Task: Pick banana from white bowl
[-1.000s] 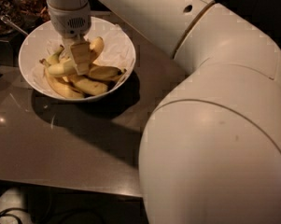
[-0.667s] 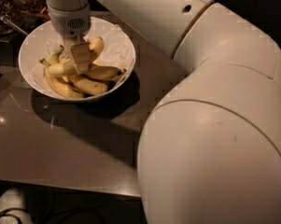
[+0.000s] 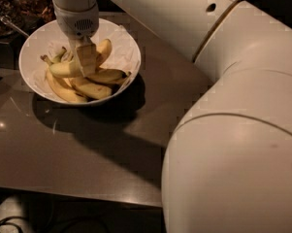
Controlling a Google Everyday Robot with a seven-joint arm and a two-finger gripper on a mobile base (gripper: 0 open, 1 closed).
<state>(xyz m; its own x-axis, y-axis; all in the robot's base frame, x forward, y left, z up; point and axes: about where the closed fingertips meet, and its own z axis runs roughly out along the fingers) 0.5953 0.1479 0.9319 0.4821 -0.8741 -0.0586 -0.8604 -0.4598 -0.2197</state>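
The white bowl (image 3: pixel 34 42), lined with crumpled white paper, stands at the back left of the table. It holds several yellow bananas. The long banana (image 3: pixel 63 69), with a pale greenish stem end pointing left, lies across the top of the pile. My gripper (image 3: pixel 86 58) reaches straight down into the bowl from above. Its fingers (image 3: pixel 88 57) are shut on the middle of the banana, whose other end shows to the right of them. The shorter bananas (image 3: pixel 94 87) with dark tips lie beneath and in front.
The bowl rests on a brown-grey table (image 3: pixel 87 149). My large white arm (image 3: pixel 233 130) fills the right side of the view. A dark container with a utensil (image 3: pixel 12 25) sits at the far left behind the bowl.
The gripper stays at the same place in the bowl. The long banana in its fingers lies about where it was before.
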